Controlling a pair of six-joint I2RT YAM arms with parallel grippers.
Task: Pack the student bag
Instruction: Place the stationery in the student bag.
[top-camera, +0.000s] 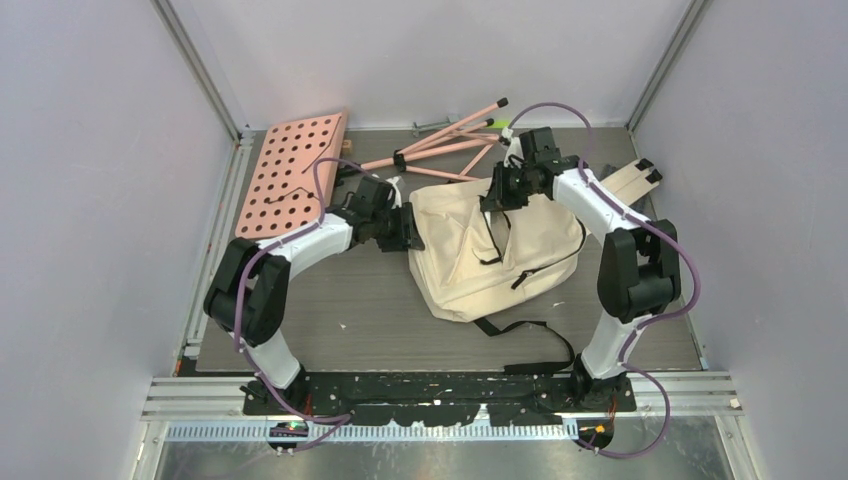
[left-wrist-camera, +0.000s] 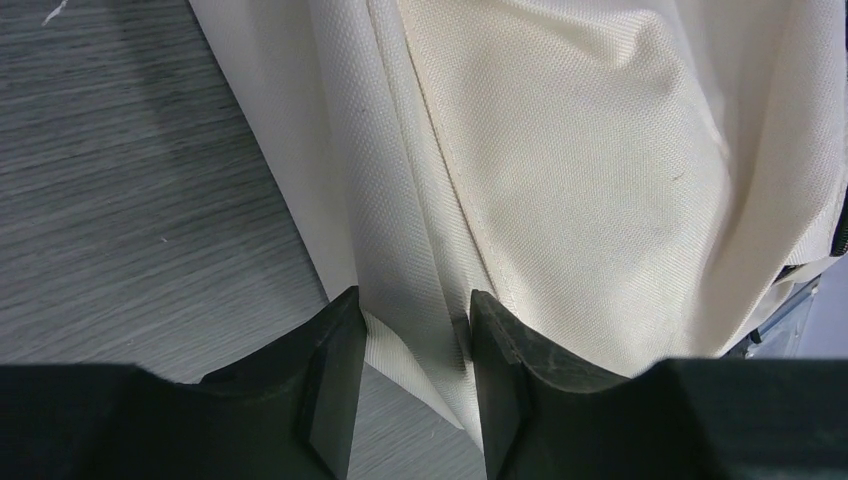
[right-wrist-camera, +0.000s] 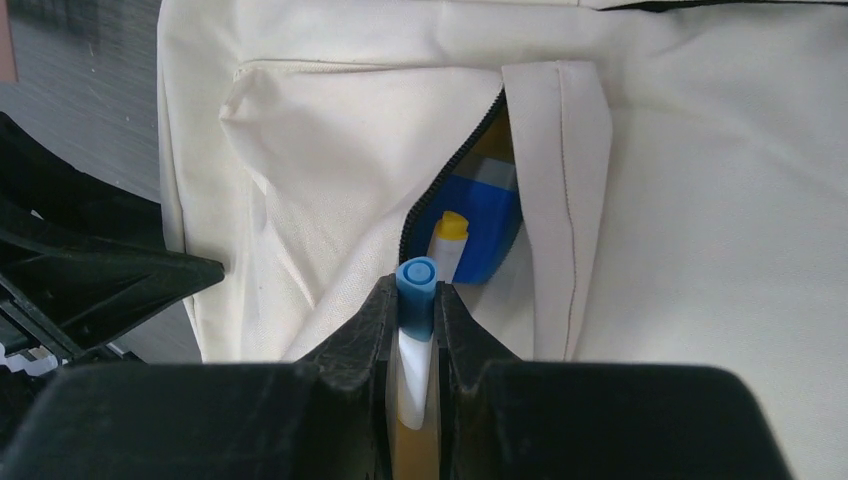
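While the student bag (top-camera: 470, 262) lies mid-table, your left gripper (left-wrist-camera: 410, 330) has its jaws apart around a fold at the bag's left edge. If they close on too little cloth, the pocket mouth (right-wrist-camera: 458, 165) sags. Farther back, your right gripper (right-wrist-camera: 412, 300) clamps a blue-capped marker (right-wrist-camera: 416, 276) over that slit, where a yellow-capped marker (right-wrist-camera: 452, 228) may block it.

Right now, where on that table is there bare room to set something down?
The grey tabletop is bare between the cream cloth backpack and the arms' bases, left of its loose black strap. The far edge is crowded: pink perforated board, pink folded rods.
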